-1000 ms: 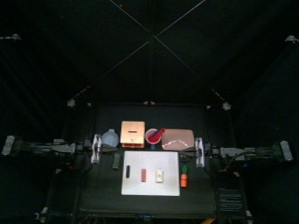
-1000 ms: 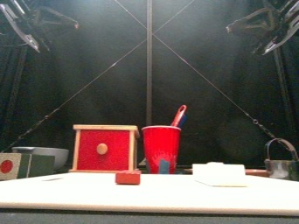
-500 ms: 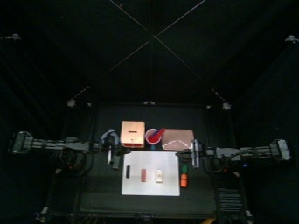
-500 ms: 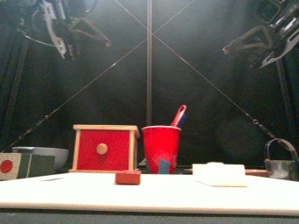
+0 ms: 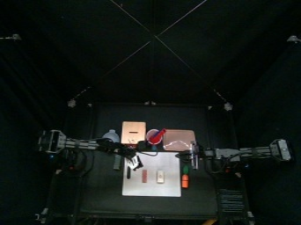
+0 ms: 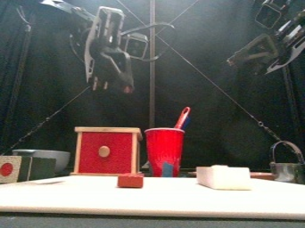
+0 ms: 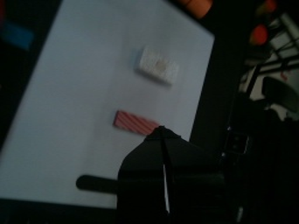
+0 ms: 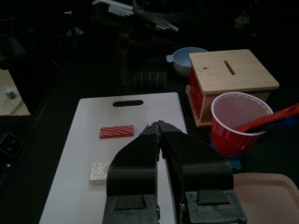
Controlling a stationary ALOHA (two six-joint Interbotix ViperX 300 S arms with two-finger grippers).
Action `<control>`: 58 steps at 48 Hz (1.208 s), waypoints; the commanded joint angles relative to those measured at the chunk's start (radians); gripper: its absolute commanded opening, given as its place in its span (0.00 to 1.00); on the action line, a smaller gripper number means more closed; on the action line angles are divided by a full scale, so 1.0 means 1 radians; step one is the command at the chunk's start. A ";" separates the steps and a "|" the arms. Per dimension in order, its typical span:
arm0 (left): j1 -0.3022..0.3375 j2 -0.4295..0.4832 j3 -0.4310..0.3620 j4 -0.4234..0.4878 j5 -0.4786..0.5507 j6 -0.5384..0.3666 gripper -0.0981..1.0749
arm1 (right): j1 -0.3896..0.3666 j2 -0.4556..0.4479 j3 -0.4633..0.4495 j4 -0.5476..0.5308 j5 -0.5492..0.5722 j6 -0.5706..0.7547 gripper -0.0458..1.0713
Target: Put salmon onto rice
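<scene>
Scene: a small black surface (image 5: pixel 106 206) inside black curtains, with two black robot arms above it.
White cutting board (image 8: pixel 70 166): lies flat on the surface, its handle slot at the far end in the right wrist view.
Salmon (image 8: pixel 117 132): a small red-striped slice lying flat on the board, nearer the handle end; also seen in the left wrist view (image 7: pixel 135 123). Nothing touches it.
Rice (image 8: pixel 101 168): a small white lump on the same board, apart from the salmon; in the left wrist view (image 7: pixel 159 65) it lies beyond the slice.
Left gripper (image 6: pixel 116 86): hangs high above the surface, tilted down over the board; its fingers are pressed together and hold nothing.
Right gripper (image 8: pixel 163 131): raised above the board's right side; its fingers are together, empty.
Wooden box (image 6: pixel 106 151): behind the board, with a red front and a round knob.
Red cup (image 6: pixel 165 152): just beside the box, upright, with a red and blue tool standing in it.
Orange stick (image 5: pixel 186 180): lies just off the board's right side in the top view.
Pale bowl (image 8: pixel 184 58): sits to the left of the box.
</scene>
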 commanded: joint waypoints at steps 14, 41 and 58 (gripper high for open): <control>-0.118 0.095 -0.198 0.560 0.255 -0.673 0.26 | -0.008 0.035 -0.011 0.003 0.006 0.002 0.07; -0.268 0.149 -0.206 0.686 0.229 -1.207 0.82 | -0.026 0.038 0.037 0.121 0.017 0.002 0.07; -0.265 0.216 -0.229 0.696 0.163 -1.433 0.82 | -0.034 0.038 0.066 0.186 0.031 0.002 0.07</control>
